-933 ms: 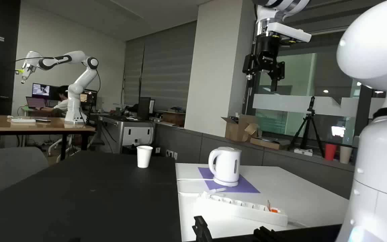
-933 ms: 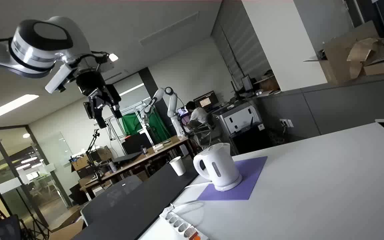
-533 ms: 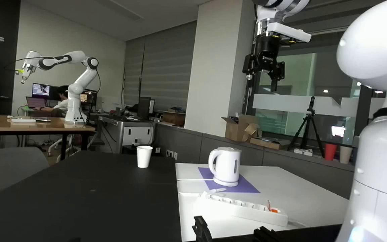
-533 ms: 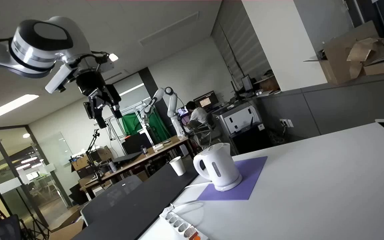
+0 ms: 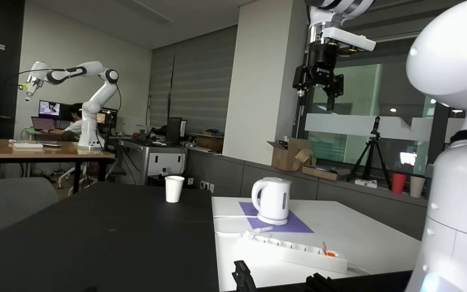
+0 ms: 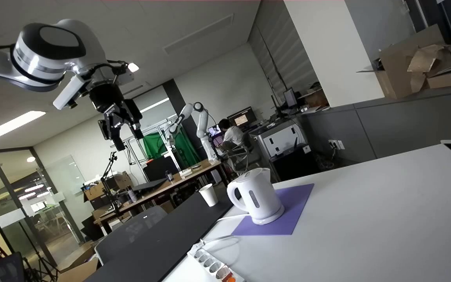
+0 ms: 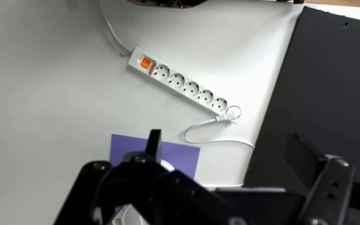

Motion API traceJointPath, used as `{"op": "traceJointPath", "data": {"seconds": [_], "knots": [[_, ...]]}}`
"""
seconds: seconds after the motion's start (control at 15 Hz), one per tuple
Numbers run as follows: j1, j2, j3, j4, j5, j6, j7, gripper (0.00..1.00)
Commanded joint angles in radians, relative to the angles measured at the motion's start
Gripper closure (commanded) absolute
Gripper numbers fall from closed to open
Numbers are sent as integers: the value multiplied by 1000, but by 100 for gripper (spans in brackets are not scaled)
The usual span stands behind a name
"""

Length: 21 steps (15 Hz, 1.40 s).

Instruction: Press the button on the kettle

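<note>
The white kettle [image 5: 275, 198] stands upright on a purple mat [image 5: 300, 227] on the white table; it also shows in an exterior view [image 6: 257, 197]. Its loop handle [image 5: 255, 194] faces the dark table. No button can be made out on it. In the wrist view the kettle [image 7: 132, 216] is mostly hidden behind the gripper. My gripper [image 5: 315, 99] hangs high above the table, well apart from the kettle, pointing down. It also shows in an exterior view [image 6: 128, 141]. In the wrist view my gripper [image 7: 225, 140] is open, fingers wide apart, with nothing between them.
A white power strip [image 7: 183, 84] with an orange switch [image 7: 146, 63] lies on the white table near the kettle. A white cord [image 7: 198, 125] runs beside it. A white paper cup [image 5: 174, 189] stands on the dark table [image 5: 136, 235]. A grey chair [image 5: 14, 202] is beside it.
</note>
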Motion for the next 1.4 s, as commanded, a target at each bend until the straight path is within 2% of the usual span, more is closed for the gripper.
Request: {"op": "traceJointPath", "data": {"seconds": [0.0,0.8,1.07,1.33], "knots": [[1,0,0,2,0,-2,1,0],[1,0,0,2,0,-2,0,0],[-4,78,2,23,-19,145,0,0],[-10,239,13,74,-46,363,14,0]]}}
